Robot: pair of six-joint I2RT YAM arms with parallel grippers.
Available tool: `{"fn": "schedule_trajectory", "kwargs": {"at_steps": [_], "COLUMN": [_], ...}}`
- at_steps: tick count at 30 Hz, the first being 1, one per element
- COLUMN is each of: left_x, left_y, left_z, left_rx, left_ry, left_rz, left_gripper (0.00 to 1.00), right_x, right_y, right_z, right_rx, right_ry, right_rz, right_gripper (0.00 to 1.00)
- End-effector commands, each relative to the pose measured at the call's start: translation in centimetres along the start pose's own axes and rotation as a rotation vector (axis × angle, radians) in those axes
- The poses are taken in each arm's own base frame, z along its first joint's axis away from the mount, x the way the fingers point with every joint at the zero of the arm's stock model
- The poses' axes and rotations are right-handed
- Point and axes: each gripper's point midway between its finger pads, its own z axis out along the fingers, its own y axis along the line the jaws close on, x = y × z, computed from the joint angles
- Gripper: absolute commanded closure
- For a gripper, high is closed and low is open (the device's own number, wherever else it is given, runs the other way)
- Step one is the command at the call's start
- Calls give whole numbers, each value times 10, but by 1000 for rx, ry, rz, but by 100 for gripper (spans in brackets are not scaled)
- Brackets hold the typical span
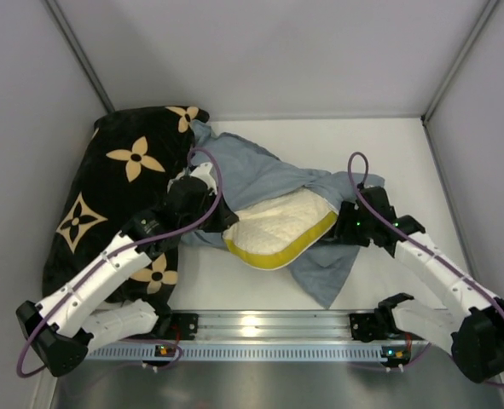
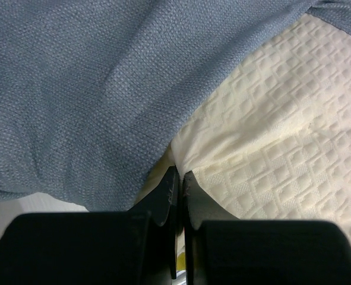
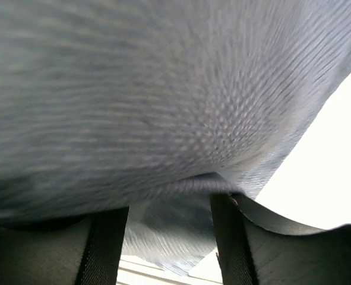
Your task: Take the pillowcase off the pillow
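Note:
The pillowcase (image 1: 260, 175) lies inside out, plain blue-grey, bunched over the far part of the pillow (image 1: 277, 226). The pillow's cream quilted end and yellow band stick out toward the near edge. My left gripper (image 1: 220, 218) is at the pillow's left corner. In the left wrist view the gripper (image 2: 179, 173) is shut on a fold of the cream pillow (image 2: 282, 119), with the pillowcase (image 2: 92, 89) beside it. My right gripper (image 1: 341, 226) is at the pillowcase's right side. In the right wrist view the gripper (image 3: 169, 202) is open, and the pillowcase (image 3: 163, 89) drapes over and between the fingers.
A black cushion with tan flower motifs (image 1: 124, 187) lies at the left against the wall, touching the pillowcase. Grey walls enclose the white table (image 1: 388, 145) on three sides. A metal rail (image 1: 269, 328) runs along the near edge between the arm bases.

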Motion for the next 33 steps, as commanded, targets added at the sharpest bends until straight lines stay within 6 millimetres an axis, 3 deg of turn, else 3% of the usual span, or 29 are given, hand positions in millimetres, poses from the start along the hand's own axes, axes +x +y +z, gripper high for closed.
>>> {"fn": "schedule_trajectory", "kwargs": {"at_steps": [1,6,10,17,22,25,33], "left_x": [-19,-18,-13,-5,-4,-1,-2], "left_y": [-2,-5,-4,1,2,3,2], "left_z": [-12,-14,-14,-13,-10,-9,-11], "left_rx": [17,36,43,37,33,31,38], "left_ry": [-90,-85,-72,-58,-51,-45,-47], "left_rz": [-6,4,12,14,20,18,19], "left_gripper": [100,100,100,100,100,100,100], "right_x": [-25,-52,-56,-74,-64,-69,-55], "right_y": [3,22,50,54,68,70,89], "right_z": [-38,-66,-90,-116,-123,-126,-91], "right_rx": [16,-19,-153,-157,-247,-256,-297], "right_ry": [-88,-135,-146,-234,-213,-250,-166], "right_rz": [-76,-109,-131,-148,-187,-205,-244], "right_gripper": [46,46,47,48,49,49,48]}}
